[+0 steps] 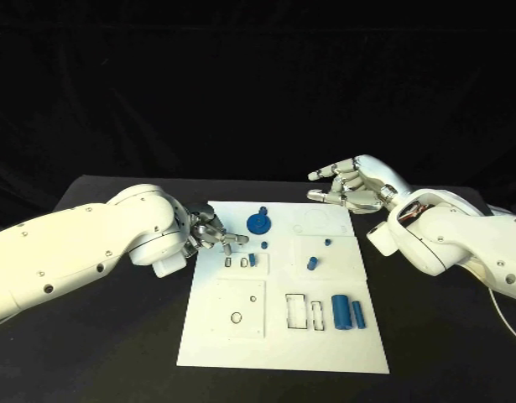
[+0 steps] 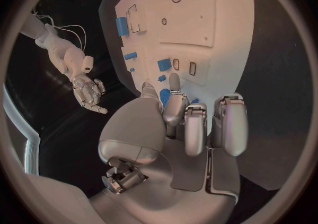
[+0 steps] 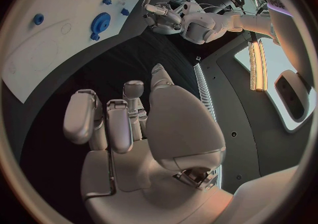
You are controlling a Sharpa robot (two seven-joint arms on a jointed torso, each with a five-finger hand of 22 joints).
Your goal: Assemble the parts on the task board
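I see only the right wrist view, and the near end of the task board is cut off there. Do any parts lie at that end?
Observer: Yes. In the head view, two blue cylinders lie side by side near the near right corner of the task board.
Operator: Is there a free place beside them?
Observer: Two rectangular outlines sit just to the left of them, with nothing blue inside.
Operator: And does the left hand hold a part?
Observer: It seems not. The left wrist view shows nothing between the fingers of the left hand, which reach over the board's edge close to the blue gear.
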